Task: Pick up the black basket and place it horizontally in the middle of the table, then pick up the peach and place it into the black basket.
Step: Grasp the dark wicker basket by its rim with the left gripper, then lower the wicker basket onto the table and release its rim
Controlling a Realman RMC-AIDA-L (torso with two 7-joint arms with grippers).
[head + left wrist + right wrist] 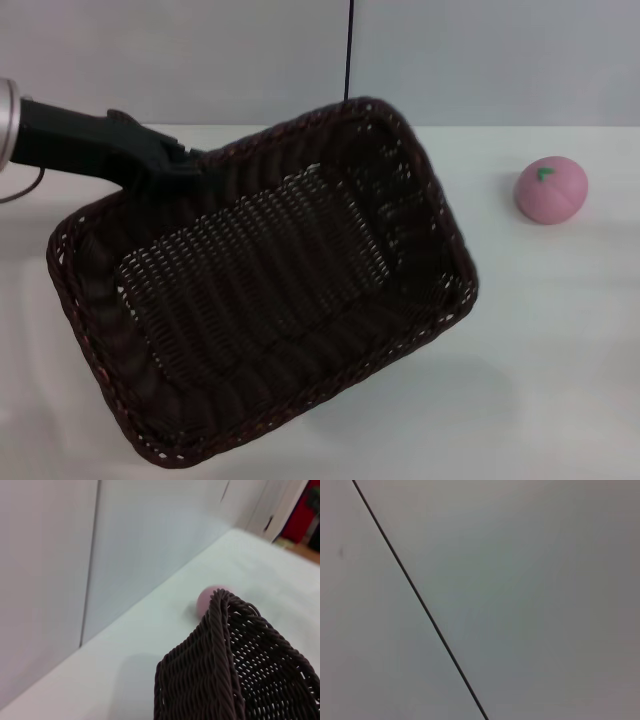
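Gripping the black basket (270, 290) by its far rim at 10 o'clock, the left gripper (185, 165) has its jaws clamped on wicker; tilted aloft mid-tabletop (560, 380), it could swing or slip, bumping the peach (551, 189) at 2 o'clock.

The dark woven basket (270, 290) is seen skewed and tilted near the table's (560, 380) middle. The pink peach (551, 189) sits near the far right edge.
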